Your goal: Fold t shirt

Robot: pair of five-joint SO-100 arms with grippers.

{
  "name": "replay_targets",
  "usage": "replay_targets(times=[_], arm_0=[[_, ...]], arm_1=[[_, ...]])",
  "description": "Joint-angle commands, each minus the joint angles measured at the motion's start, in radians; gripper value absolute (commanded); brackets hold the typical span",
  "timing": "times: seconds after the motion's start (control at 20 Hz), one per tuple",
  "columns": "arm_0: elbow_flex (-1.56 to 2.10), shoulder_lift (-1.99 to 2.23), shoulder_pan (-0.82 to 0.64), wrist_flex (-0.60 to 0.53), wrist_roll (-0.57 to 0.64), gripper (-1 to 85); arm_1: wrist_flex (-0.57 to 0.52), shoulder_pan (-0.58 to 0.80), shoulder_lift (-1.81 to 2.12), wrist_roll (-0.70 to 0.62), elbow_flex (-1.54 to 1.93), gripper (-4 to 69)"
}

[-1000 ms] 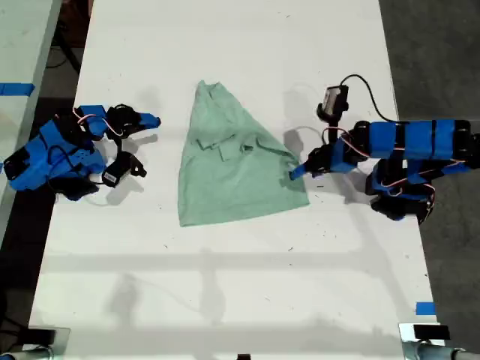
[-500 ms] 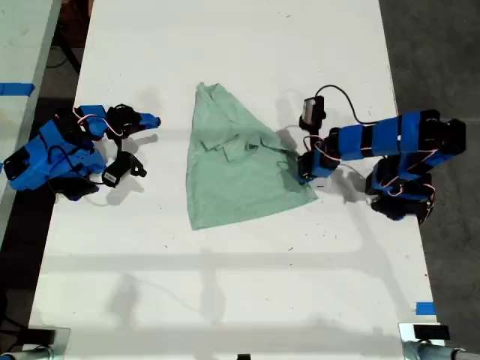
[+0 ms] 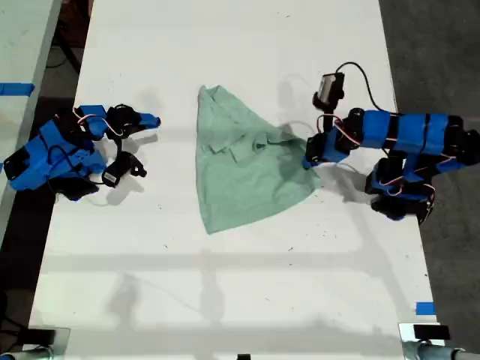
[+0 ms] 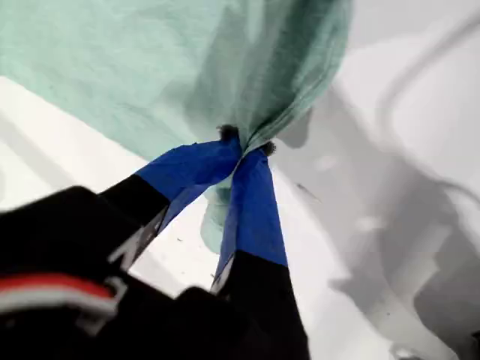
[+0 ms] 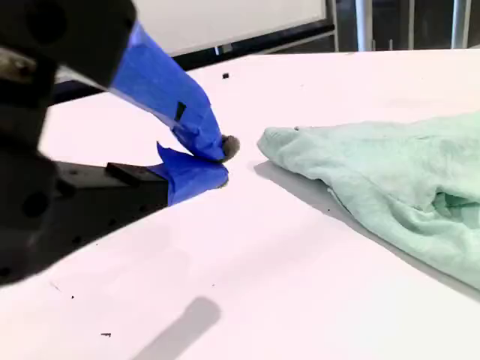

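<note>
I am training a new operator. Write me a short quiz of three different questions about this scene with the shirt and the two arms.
1. True or false: my first gripper is shut on an edge of the t shirt.
2. What does my second gripper hold? A) the shirt B) nothing C) a cable
3. In the exterior view, at which side of the white table does the arm gripping the shirt stand?

Key
1. True; the blue jaws pinch the fabric.
2. B; it sits apart from the shirt with nothing between its jaws.
3. The exterior view's right.
</note>
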Motion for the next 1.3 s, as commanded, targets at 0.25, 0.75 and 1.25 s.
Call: replay_targets(times=[0.25, 0.75, 1.25], arm_0=[[0.037, 0.008, 0.011, -0.003, -0.012, -0.3], [0.037, 0.008, 0.012, -0.003, -0.014, -0.3], [0.037, 0.008, 0.011, -0.005, -0.011, -0.3]], arm_1=[[0.098, -0.204, -0.805, -0.107, -0.923, -1.1], [0.382, -0.069, -0.37, -0.112, -0.882, 27.2], [-0.057, 0.025, 0.821, -0.091, 0.572, 0.8]])
